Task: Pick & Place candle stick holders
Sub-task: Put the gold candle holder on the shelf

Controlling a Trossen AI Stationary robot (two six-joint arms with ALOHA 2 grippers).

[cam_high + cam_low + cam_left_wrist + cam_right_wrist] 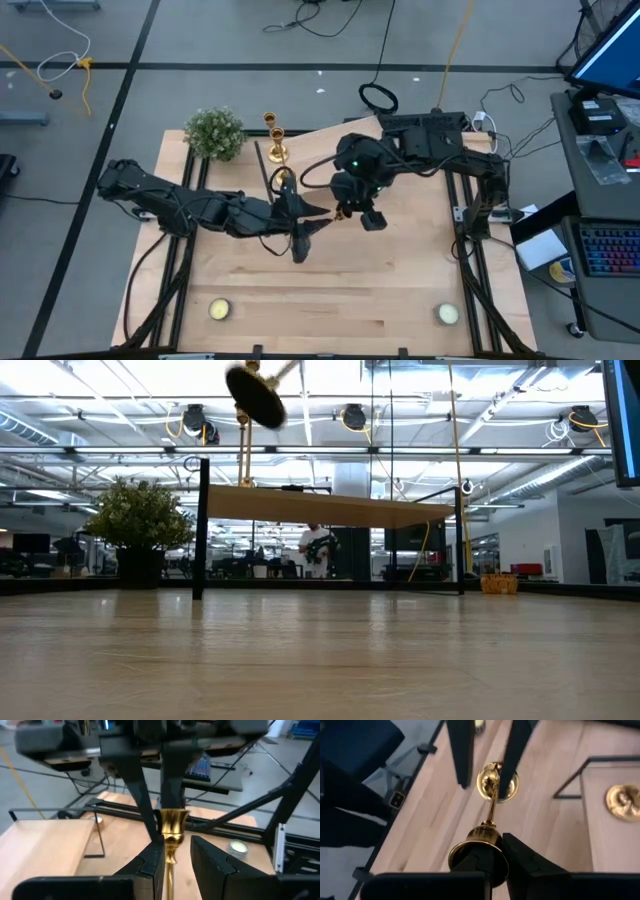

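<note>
Far left of the back edge: small potted plant. Beside it, a second candlestick stands upright on a raised wooden shelf, close to the left gripper. Left gripper is out over mid-table. Its jaws stand apart and straddle the stem of the held candlestick: one finger lies against the stem, and there is a clear gap to the other. I judge this is not a firm grip. The candlestick is off the table, in the air between the two arms and roughly over the table's middle. Its long axis runs arm to arm and is tilted. The low view shows the round base as a dark disc high above the wood, with the stem rising away from it. Base end points toward the left arm, cup end toward the right. Right gripper meets it nose to nose with the left, jaws clamped on the cup end, so it appears to carry the weight. Judgement: mid handover. The next move turns on the left jaws closing square across the stem, which already lies between them. Both arms are equally near. Two tealights sit at the near edge, untouched.
</note>
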